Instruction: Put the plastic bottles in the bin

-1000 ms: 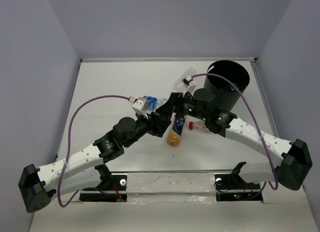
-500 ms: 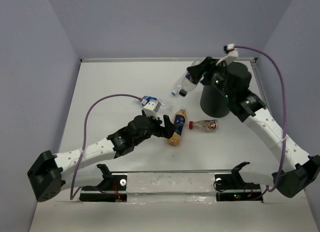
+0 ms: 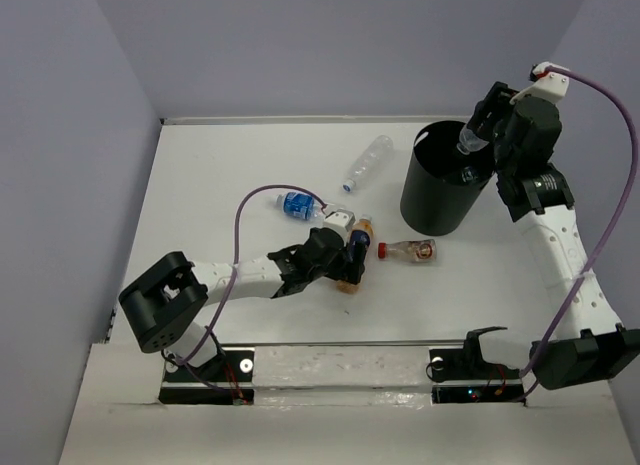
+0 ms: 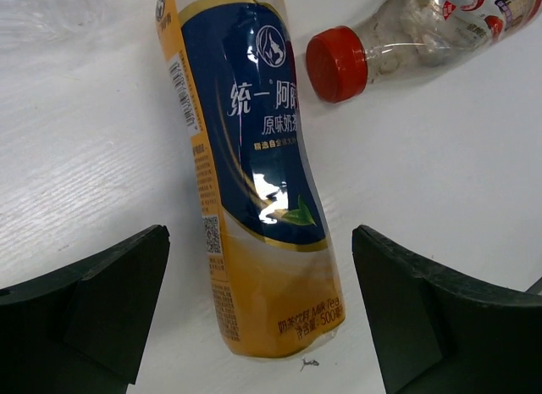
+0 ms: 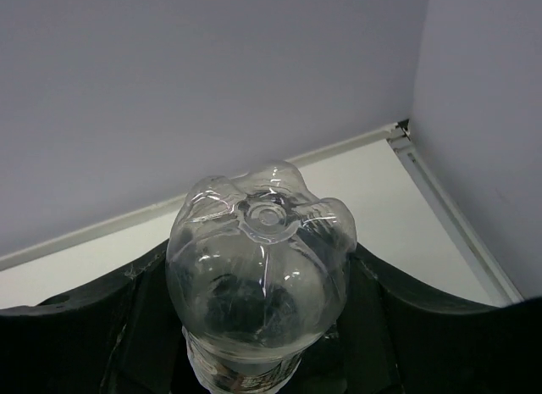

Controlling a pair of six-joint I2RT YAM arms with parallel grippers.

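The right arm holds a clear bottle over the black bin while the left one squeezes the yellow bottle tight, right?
Not squeezing: the left wrist view shows the left gripper open, fingers clear of the yellow bottle on both sides.

The tall black cylindrical plastic bin (image 3: 428, 210) stands upright at the far right. To its left lie a clear plastic bottle (image 3: 367, 165) and a blue-labelled bottle (image 3: 298, 204). Nearer lie a yellow orange-capped bottle (image 4: 254, 174) and a small red-capped bottle (image 3: 410, 250). Another clear bottle (image 5: 262, 275) hangs above the bin's mouth.
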